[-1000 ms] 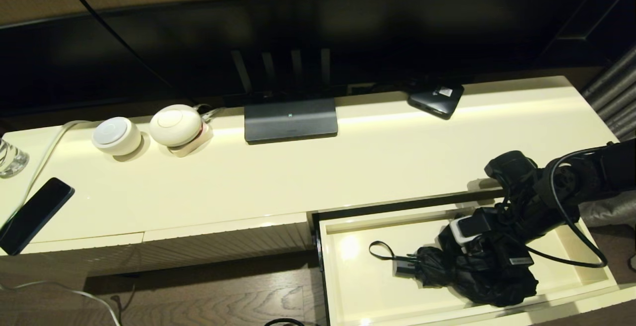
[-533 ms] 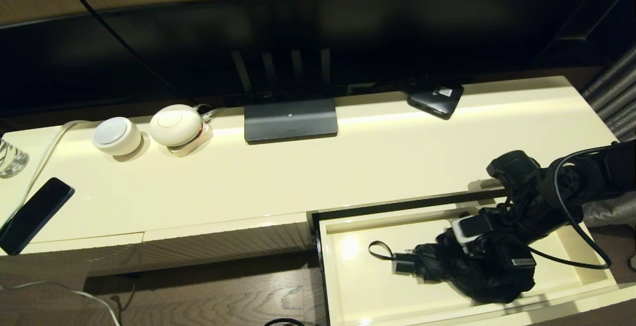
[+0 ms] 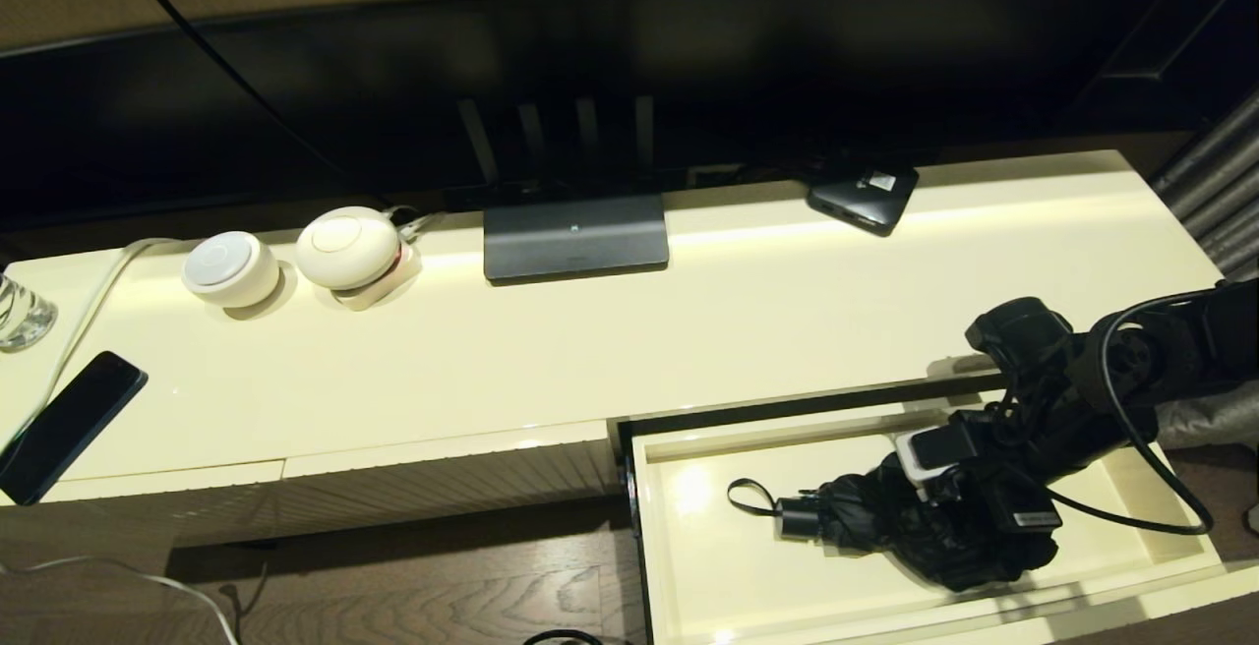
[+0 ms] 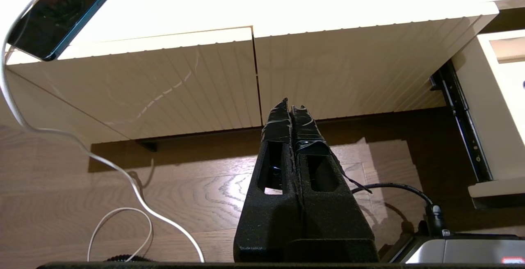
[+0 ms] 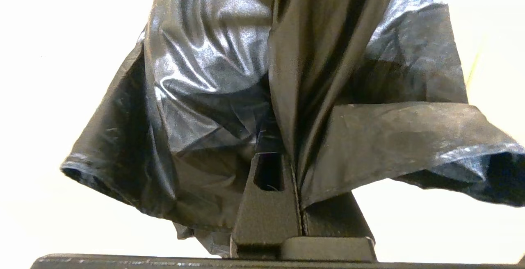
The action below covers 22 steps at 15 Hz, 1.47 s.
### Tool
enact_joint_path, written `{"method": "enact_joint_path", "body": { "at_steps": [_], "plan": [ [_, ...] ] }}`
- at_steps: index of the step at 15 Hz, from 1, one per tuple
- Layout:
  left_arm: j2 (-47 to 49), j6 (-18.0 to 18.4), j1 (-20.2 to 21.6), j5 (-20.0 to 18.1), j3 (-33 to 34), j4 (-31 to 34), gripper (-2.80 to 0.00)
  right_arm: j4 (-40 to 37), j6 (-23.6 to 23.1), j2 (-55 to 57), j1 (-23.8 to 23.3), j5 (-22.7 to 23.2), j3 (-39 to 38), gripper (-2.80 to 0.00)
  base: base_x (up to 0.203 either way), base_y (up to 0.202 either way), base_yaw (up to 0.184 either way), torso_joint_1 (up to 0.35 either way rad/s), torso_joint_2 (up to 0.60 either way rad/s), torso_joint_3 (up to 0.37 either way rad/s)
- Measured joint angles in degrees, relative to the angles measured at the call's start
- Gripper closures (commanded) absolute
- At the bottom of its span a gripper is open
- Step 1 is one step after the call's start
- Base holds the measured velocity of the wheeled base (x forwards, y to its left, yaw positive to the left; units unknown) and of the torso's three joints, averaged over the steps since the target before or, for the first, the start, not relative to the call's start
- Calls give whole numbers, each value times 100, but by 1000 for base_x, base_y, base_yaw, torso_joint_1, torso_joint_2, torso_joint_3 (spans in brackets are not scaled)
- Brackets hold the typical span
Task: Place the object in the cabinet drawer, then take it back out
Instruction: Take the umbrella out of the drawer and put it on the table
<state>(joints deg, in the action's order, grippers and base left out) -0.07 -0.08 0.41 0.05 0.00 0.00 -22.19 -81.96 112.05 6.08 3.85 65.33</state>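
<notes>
The cream cabinet drawer (image 3: 1131, 527) stands pulled out at the lower right; its side wall (image 4: 488, 96) also shows in the left wrist view. Inside it is the black folding umbrella (image 3: 875, 517), its short handle (image 3: 795, 519) and wrist loop (image 3: 749, 498) pointing left. My right gripper (image 3: 969, 527) reaches down into the drawer and is shut on the umbrella's bunchy fabric (image 5: 205, 76), which drapes over the fingers and hides their tips (image 5: 283, 137). My left gripper (image 4: 292, 107) is parked low before the ribbed cabinet fronts, shut and holding nothing; it is out of the head view.
On the cabinet top are a dark phone (image 3: 64, 424) at the left edge, two white round devices (image 3: 231, 269), a grey stand (image 3: 575, 237), a black labelled box (image 3: 864, 195) and a glass (image 3: 20, 311). A white cable (image 4: 82, 150) trails over the wooden floor.
My right gripper has drawn the umbrella slightly towards the back of the drawer, with the fabric bunching tighter and the handle and loop shifting a little left.
</notes>
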Motion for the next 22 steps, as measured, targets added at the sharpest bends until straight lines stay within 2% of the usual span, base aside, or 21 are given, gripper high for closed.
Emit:
{"method": "enact_joint_path", "body": {
  "at_steps": [6, 15, 22],
  "plan": [
    [0, 0, 0, 2, 0, -5, 0, -33, -19, -670, -5, -8, -134, 0, 0, 0, 0, 0, 0, 0],
    [0, 0, 0, 2, 0, -7, 0, -423, -301, -2199, -5, -221, -257, 0, 0, 0, 0, 0, 0, 0],
    [0, 2, 0, 2, 0, -5, 0, -366, -279, -3046, -39, -124, 239, 0, 0, 0, 0, 0, 0, 0]
  ]
}}
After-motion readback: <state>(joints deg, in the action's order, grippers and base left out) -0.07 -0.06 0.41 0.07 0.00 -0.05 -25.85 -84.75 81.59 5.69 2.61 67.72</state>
